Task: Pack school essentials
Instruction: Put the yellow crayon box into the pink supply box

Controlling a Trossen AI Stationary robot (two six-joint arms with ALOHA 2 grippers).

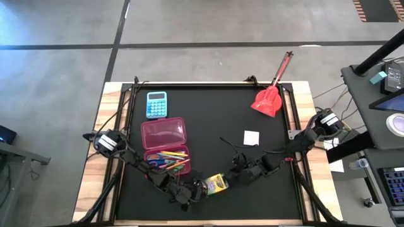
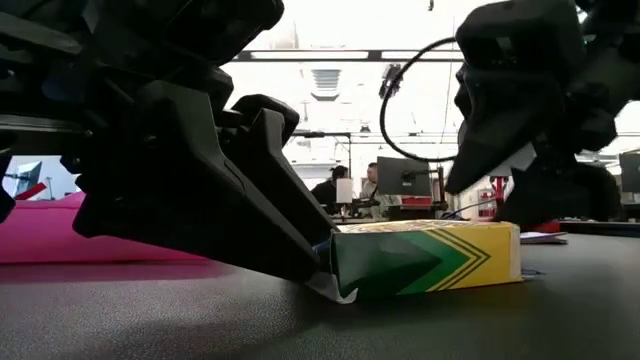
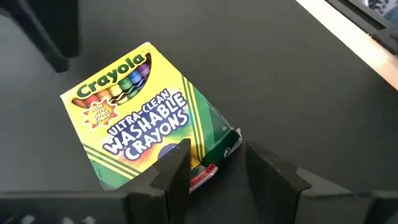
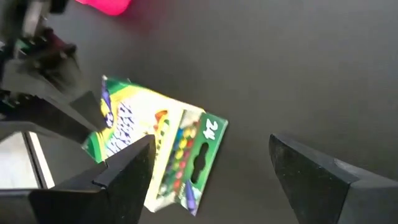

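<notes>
On the black table mat [image 1: 252, 113] the crayon box [image 1: 216, 183] lies flat at six o'clock, where our left gripper [image 3: 214, 165] stands part open at its corner flap, likely to carry it to the pink case [image 1: 164, 133], while our right gripper [image 4: 211, 180] hovers wide open, empty, alongside.

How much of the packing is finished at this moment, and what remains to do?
Done: coloured pens and pencils already lie in the open pink case. Not yet in hand: the left claw is part open at the flap end of the crayon box, which lies flat on the black mat; the right claw waits open near its other end. Left: the crayon box must go into the case. The blue calculator is outside too.
</notes>
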